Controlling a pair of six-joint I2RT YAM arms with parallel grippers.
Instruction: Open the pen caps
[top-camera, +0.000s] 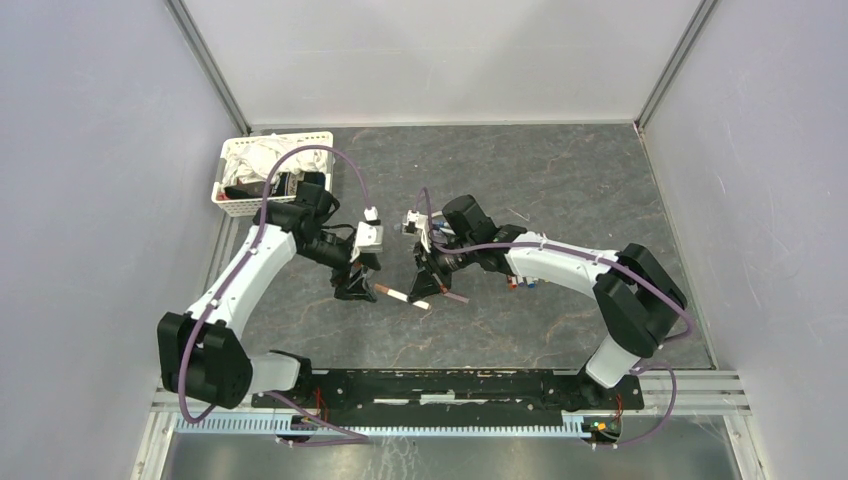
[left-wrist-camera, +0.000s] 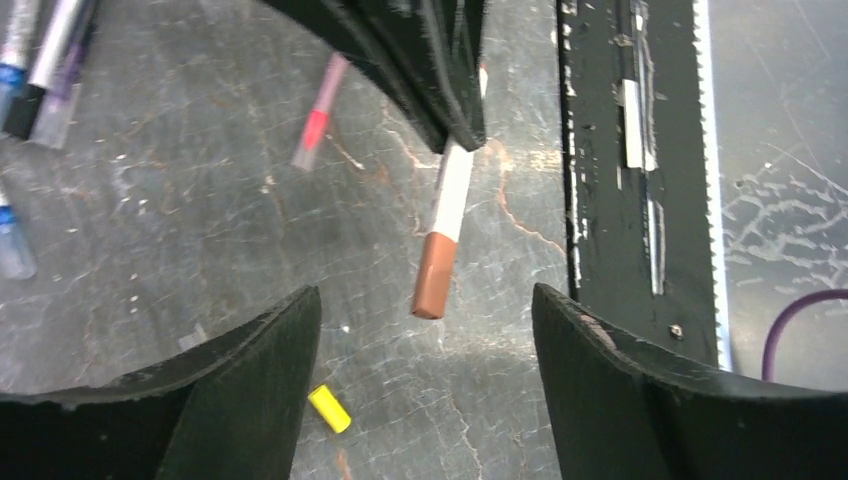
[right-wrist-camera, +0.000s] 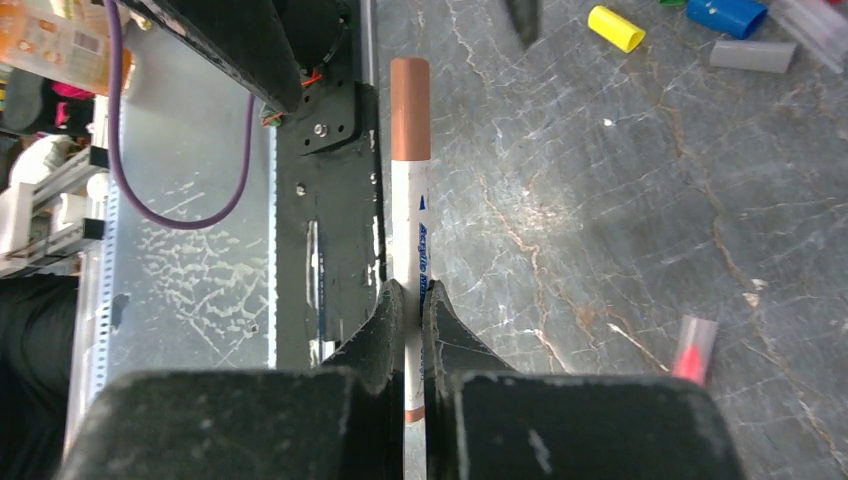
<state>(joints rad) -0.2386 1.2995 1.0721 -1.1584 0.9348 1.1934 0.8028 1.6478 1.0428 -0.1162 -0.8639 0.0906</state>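
My right gripper (right-wrist-camera: 412, 305) is shut on the white barrel of a pen (right-wrist-camera: 411, 230) and holds it above the table. Its brown cap (right-wrist-camera: 410, 110) is on and points towards my left gripper. In the left wrist view the brown cap (left-wrist-camera: 436, 275) hangs between my left gripper's (left-wrist-camera: 425, 300) wide-open fingers, touching neither. In the top view the pen (top-camera: 405, 296) spans the gap between the left gripper (top-camera: 357, 288) and the right gripper (top-camera: 428, 285). Loose caps lie on the table: yellow (right-wrist-camera: 616, 28), blue (right-wrist-camera: 725, 14), grey (right-wrist-camera: 752, 55). The yellow cap also shows in the left wrist view (left-wrist-camera: 329, 408).
A white basket of cloths (top-camera: 232, 205) stands at the back left. More pens (left-wrist-camera: 40, 60) lie in a cluster, and a red-tipped pen (left-wrist-camera: 315, 125) lies alone. The black base rail (top-camera: 440, 385) runs along the near edge.
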